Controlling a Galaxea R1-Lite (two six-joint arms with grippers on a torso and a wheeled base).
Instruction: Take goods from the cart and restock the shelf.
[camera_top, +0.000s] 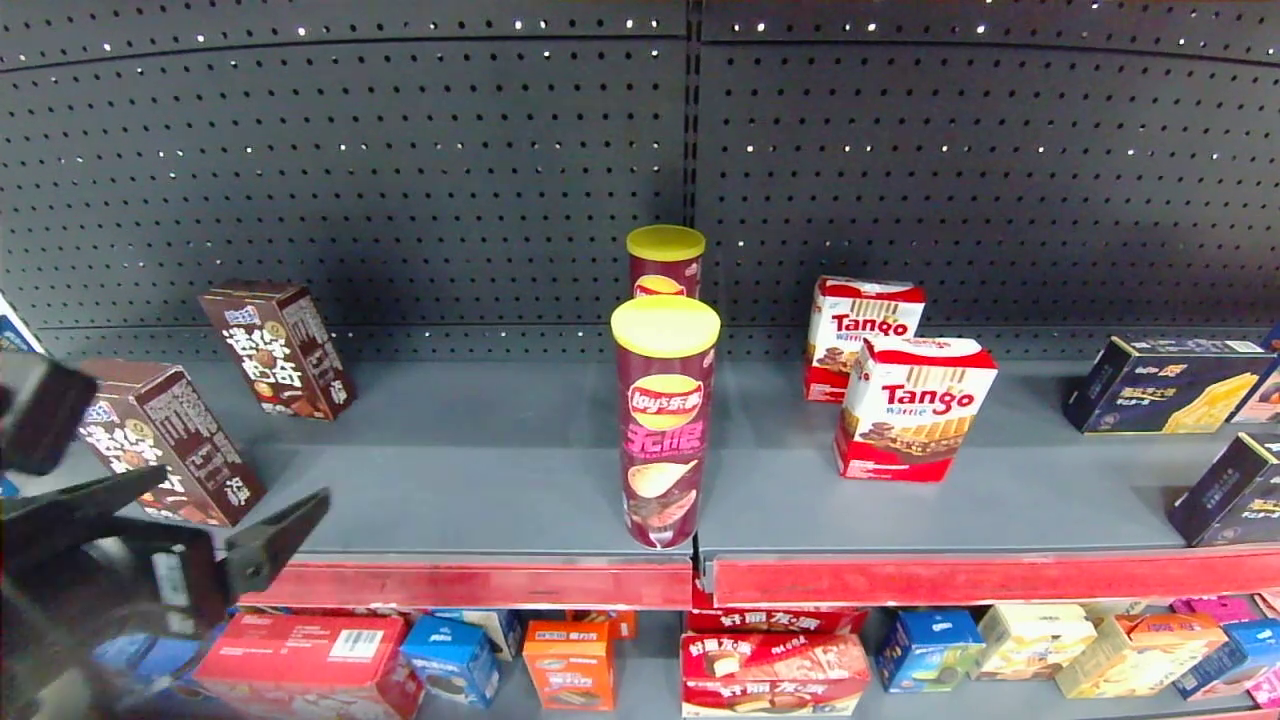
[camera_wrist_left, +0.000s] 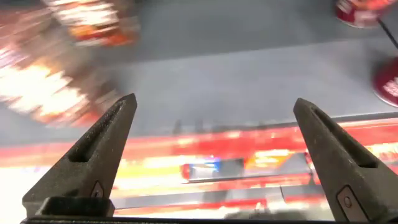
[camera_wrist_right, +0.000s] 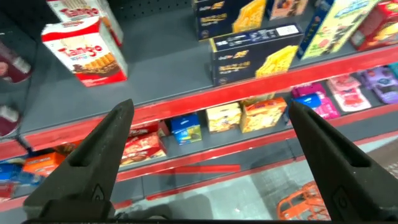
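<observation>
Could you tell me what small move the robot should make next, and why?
Probably lower the right gripper away from the shelf toward the orange wire frame seen at floor level, which is likely the cart. The right gripper and the left gripper are both open and empty, so there is nothing to place on the shelf yet.

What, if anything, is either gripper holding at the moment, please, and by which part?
Nothing: the left gripper and the right gripper are both open and empty.
</observation>
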